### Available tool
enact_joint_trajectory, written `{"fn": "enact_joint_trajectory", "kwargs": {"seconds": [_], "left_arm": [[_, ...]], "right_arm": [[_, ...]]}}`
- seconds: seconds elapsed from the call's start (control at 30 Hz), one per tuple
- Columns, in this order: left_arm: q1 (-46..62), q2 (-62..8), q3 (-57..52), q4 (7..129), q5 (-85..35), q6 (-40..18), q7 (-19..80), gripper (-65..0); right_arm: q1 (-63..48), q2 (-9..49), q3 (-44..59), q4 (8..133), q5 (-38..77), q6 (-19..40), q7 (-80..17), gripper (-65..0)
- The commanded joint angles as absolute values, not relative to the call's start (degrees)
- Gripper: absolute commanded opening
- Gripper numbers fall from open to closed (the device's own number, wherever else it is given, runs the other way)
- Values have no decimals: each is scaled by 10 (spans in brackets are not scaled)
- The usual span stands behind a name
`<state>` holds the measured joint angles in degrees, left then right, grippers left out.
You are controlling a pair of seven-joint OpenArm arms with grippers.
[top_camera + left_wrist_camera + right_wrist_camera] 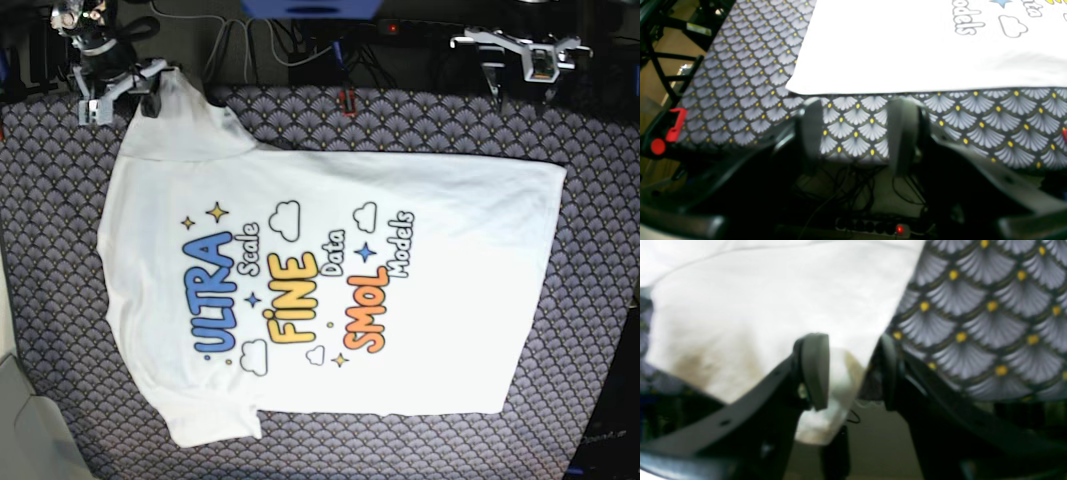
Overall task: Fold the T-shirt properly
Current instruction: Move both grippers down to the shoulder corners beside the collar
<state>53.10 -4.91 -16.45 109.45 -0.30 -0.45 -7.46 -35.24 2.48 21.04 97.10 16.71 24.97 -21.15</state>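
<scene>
The T-shirt (330, 290) lies flat, print up, soft white cotton on a fan-scale patterned tablecloth (600, 300). Its far-left sleeve runs between the right gripper (848, 371)'s parted fingers; whether they pinch it I cannot tell. The left gripper (858, 133) hangs open and empty just off the shirt's far-right hem.

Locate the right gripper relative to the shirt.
In the base view, the right gripper sits top left, jaws around the T-shirt sleeve tip.
</scene>
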Motion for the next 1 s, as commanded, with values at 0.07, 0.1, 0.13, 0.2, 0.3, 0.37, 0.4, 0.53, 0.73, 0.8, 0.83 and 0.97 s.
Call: {"fn": "enact_joint_trajectory", "kwargs": {"seconds": [0.07, 0.1, 0.13, 0.2, 0.3, 0.37, 0.4, 0.53, 0.73, 0.8, 0.83, 0.97], "left_arm": [[526, -51, -167, 1103, -4, 1, -89, -343], [520, -51, -167, 1102, -3, 1, -88, -343], [516, -51, -167, 1101, -3, 1, -88, -343], [510, -51, -167, 1095, -3, 1, -88, -343], [496, -51, -168, 1087, -3, 1, -88, -343], [489, -51, -168, 1084, -3, 2, -88, -343], [483, -51, -168, 1079, -4, 2, -88, -343], [459, -48, -188, 1052, -4, 2, -88, -343], [408, -11, -254, 1017, -4, -3, -88, -337], [394, -9, -265, 1004, -4, -3, -88, -316], [389, -9, -267, 998, -4, -3, -88, -306], [365, -13, -272, 970, -4, -3, -88, -286]], "right_arm": [[-364, 24, 209, 950, 158, 259, -247, -398], [-364, 24, 208, 944, 158, 259, -247, -405], [-364, 24, 208, 939, 158, 260, -246, -421], [-364, 25, 208, 936, 158, 260, -246, -467], [-364, 25, 208, 936, 158, 260, -247, -554], [-364, 25, 208, 936, 158, 260, -247, -613], [-364, 25, 208, 936, 158, 260, -247, -644], [-364, 28, 194, 936, 158, 260, -246, -650], [-364, 28, 191, 938, 158, 260, -245, -650], [-363, 28, 191, 938, 158, 260, -245, -650], [-359, 29, 191, 938, 158, 260, -245, -650], [-353, 29, 191, 938, 156, 260, -245, -650]]}}
